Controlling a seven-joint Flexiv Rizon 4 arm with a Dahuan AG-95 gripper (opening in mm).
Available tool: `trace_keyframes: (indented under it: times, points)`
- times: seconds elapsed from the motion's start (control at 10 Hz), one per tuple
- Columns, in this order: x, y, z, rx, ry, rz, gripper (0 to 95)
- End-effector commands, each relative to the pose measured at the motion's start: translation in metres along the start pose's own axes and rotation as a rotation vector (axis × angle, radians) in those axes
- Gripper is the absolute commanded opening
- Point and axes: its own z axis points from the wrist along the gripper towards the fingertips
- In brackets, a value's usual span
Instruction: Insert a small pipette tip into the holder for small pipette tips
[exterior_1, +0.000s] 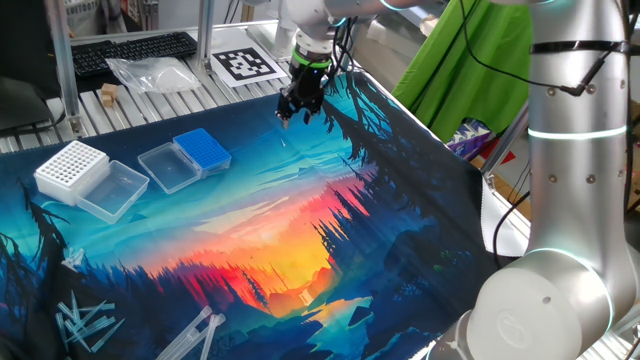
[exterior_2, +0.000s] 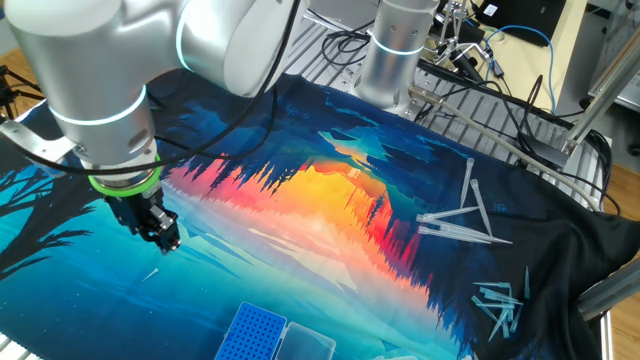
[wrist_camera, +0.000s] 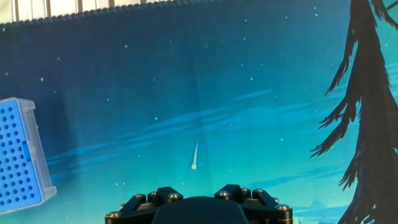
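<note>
The small clear plastic pipette tip (wrist_camera: 194, 157), a thin tapered cone, lies flat on the printed forest-scene mat (wrist_camera: 249, 74), just ahead of the black two-finger gripper (exterior_1: 297, 110) in the hand view & roughly centred between the finger bases. In the other fixed view it shows as a faint sliver (exterior_2: 150, 274) on the mat just beside the gripper (exterior_2: 166, 241), not touching.

Fingers: spread wide, released, nothing held; they point straight down over the mat.

Handling, my read: v. light, thin-walled, smooth, so slippery; stiff enough along its length but the fine point prob. bends or chips if squeezed. Best grip is across the wider collar end, w/ fingers straddling it crosswise. Lying flat, it may roll or skid as the fingers close.

The small blue rectangular plastic rack (exterior_1: 203, 149) w/ a fine grid of holes sits well off to the left of the fingers in the hand view, its clear hinged lid (exterior_1: 167, 166) lying open alongside.

Counts: 1 loose small tip near the fingers; 1 blue rack; 1 larger white plastic rack (exterior_1: 72, 168) w/ bigger holes & its own clear lid (exterior_1: 114, 189); a scatter of larger clear tips (exterior_2: 462, 225), several, exact no. not readable.
</note>
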Motion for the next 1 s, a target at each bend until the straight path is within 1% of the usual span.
trace_keyframes:
  times: [0.1,0.3,0.5,0.8,1.0]
  points:
    - [0.000,0.001,0.000,0.000,-0.006,0.002,57.0]
    - [-0.002,0.003,0.002,0.000,-0.014,0.001,57.0]
    - [-0.006,0.004,0.005,0.000,-0.032,0.004,57.0]
    - [-0.009,0.005,0.007,0.001,-0.042,0.005,57.0]
    - [-0.012,0.006,0.009,0.000,-0.042,0.006,57.0]
